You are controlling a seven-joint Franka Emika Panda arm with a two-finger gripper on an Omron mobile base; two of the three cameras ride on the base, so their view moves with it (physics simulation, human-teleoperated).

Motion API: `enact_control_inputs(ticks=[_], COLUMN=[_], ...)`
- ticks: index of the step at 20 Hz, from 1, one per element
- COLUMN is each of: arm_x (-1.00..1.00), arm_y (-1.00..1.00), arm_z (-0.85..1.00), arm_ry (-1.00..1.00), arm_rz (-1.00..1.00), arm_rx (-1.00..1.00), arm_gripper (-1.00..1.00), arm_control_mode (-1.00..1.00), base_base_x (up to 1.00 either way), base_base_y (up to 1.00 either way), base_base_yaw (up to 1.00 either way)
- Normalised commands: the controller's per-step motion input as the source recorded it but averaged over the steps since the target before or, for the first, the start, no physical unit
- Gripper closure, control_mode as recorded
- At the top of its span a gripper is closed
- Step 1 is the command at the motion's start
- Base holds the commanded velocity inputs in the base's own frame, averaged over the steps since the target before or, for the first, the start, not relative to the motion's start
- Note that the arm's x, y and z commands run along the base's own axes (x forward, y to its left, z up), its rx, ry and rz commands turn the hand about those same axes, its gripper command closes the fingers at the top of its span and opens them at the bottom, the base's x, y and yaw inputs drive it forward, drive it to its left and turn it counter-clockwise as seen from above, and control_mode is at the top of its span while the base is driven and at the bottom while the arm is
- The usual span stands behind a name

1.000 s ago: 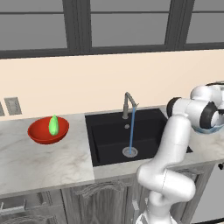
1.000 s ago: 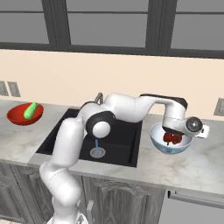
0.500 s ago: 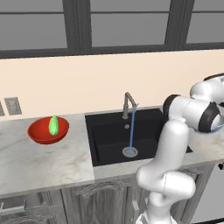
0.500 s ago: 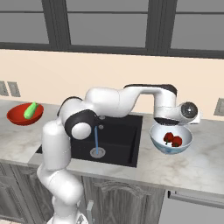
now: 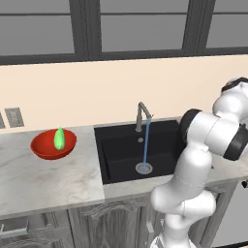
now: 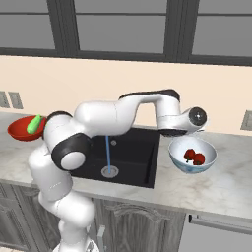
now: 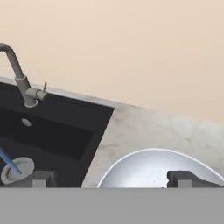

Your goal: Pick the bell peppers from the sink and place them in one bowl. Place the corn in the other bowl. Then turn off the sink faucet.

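Two red bell peppers (image 6: 194, 157) lie in the white-and-blue bowl (image 6: 183, 164) on the counter right of the sink (image 6: 136, 147). My gripper (image 6: 173, 133) hangs open and empty just above the bowl's left rim. In the hand view its fingertips (image 7: 43, 178) stand wide apart, the left one over the sink and the right one over the bowl (image 7: 148, 152), gripper (image 7: 113, 178) midway. The green corn (image 5: 59, 139) rests in the red bowl (image 5: 44, 150) left of the black sink (image 5: 116, 157). The sink faucet (image 5: 142, 115) runs; a blue stream (image 5: 145, 147) falls to the drain (image 5: 144, 168). The faucet (image 7: 21, 81) shows its small side lever (image 7: 44, 87).
My white arm arches over the sink from the left in the right base view. A wall outlet (image 5: 13, 117) sits behind the red bowl, another outlet (image 6: 246, 120) at the far right. Marble counter (image 7: 144, 129) runs between sink and wall.
The hand has lifted out of the white-and-blue bowl and swung left toward the sink. Both peppers stay in the bowl. The jaws remain wide apart.
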Motion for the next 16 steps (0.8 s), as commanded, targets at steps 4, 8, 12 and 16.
enact_control_inputs(ticks=[4,8,12,16], arm_x=[0.00,0.18,0.32,0.33], arm_y=[0.53,0.21,0.08,0.19], arm_z=[0.00,0.00,0.00,-0.05], arm_ry=[-0.11,-0.14,-0.09,-0.04], arm_rz=[0.16,0.19,0.21,0.29], arm_rx=[0.00,0.00,0.00,0.00], arm_gripper=[-1.00,-1.00,-1.00,-1.00], arm_control_mode=[-1.00,-1.00,-1.00,-1.00], base_base_x=[0.00,0.00,0.00,0.00], base_base_y=[0.00,0.00,0.00,0.00], base_base_yaw=[0.00,0.00,0.00,0.00])
